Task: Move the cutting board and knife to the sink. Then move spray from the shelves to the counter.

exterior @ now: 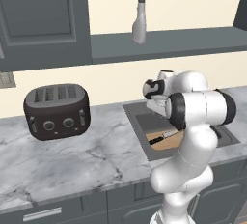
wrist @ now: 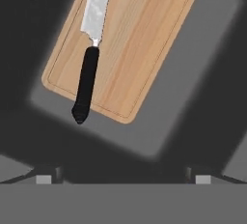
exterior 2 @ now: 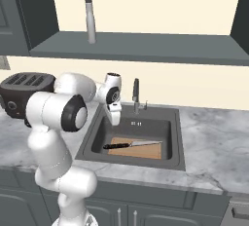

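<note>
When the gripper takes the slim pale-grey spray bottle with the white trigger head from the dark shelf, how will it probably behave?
The slim pale-grey spray bottle with the white trigger head stands tall on a narrow base on the dark grey slab shelf, so a sideways push would probably tip it. Its smooth, tapering body may slip in the fingers. It looks translucent and thin, probably light and fairly stiff.

Lying flat in sink: wooden cutting board, black-handled knife atop; standing upright on shelves: spray.

A cream wall backs dark grey panelled cabinets, with a black toaster at nine o'clock.
</note>
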{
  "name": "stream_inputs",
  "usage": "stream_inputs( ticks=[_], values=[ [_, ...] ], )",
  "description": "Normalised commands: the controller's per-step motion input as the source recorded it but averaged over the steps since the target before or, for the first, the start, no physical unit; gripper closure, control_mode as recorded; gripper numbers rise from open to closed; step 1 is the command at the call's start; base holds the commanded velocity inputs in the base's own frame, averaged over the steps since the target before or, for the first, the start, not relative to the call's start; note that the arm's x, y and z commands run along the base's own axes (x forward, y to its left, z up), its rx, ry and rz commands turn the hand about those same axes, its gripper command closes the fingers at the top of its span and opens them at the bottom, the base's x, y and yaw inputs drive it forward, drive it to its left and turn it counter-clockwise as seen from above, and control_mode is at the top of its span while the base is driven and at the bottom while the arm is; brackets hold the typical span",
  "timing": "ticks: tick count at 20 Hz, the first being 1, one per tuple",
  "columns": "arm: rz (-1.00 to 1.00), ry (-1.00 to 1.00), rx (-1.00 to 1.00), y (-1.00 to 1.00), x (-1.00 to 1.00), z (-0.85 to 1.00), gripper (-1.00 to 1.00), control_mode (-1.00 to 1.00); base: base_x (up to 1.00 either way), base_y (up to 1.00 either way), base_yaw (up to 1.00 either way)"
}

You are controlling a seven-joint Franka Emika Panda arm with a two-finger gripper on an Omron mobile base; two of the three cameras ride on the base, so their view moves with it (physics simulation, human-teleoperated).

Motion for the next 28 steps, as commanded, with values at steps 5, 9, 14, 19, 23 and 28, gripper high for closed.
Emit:
stream_inputs(
  ticks=[5, 9, 14, 19, 23, 28],
  values=[
    [0.21, -0.04, -0.09, 0.0, -0.29, 0.56, -1.0, -1.0, 0.0, 0.0, 0.0],
    [0.23, -0.15, -0.03, 0.06, -0.28, 0.58, -1.0, -1.0, 0.0, 0.0, 0.0],
    [0.26, -0.17, 0.0, 0.12, -0.25, 0.63, -1.0, -1.0, 0.0, 0.0, 0.0],
    [0.33, -0.26, 0.0, 0.15, -0.18, 0.6, -1.0, -1.0, 0.0, 0.0, 0.0],
    [0.32, -0.32, 0.0, 0.09, -0.11, 0.68, -1.0, -1.0, 0.0, 0.0, 0.0],
    [0.28, -0.32, 0.0, 0.07, -0.1, 0.67, -1.0, -1.0, 0.0, 0.0, 0.0]
  ],
)
